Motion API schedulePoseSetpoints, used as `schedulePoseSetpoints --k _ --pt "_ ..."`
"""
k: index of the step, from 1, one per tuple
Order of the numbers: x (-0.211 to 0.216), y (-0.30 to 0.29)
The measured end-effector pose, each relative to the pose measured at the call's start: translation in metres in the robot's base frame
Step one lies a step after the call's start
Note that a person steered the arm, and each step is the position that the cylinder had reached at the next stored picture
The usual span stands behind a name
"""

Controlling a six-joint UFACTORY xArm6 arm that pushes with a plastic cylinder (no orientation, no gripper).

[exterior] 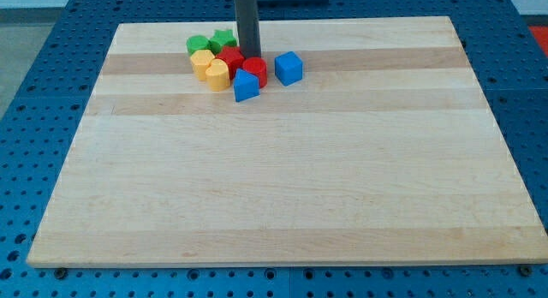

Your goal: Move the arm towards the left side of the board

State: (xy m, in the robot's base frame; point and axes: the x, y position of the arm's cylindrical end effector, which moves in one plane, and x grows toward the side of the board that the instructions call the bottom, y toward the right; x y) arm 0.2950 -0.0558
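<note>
My tip stands in the upper middle of the frame, a little left of centre, near the top edge of the wooden board. It is a bare rod end with no fingers, so it neither opens nor closes, and it holds nothing. The tip comes down right at the upper right edge of a tight cluster of blocks, and its very end is partly hidden behind the red ones.

Just left of the rod sits a green star-shaped block, with a second green block further left; its shape is hard to tell. Below these lie a yellow block and a yellow heart-shaped block, touching each other. A red block sits just beside the tip on its lower left, and a red cylinder lies just below it. A blue triangular block rests at the cluster's lower edge. A blue cube stands slightly apart to the right.

The left side of the board lies well apart from the tip, past the cluster.
</note>
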Motion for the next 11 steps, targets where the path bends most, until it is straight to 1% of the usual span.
schedulePoseSetpoints --k 2,4,5,6,7,8,9,10,11 --pt "-0.007 0.006" --pt "-0.030 0.040" --pt "-0.035 0.090" --pt "-0.019 0.157" --pt "0.044 0.193" --pt "0.124 0.197" --pt "0.198 0.132" --pt "0.209 0.039" --pt "0.190 -0.044"
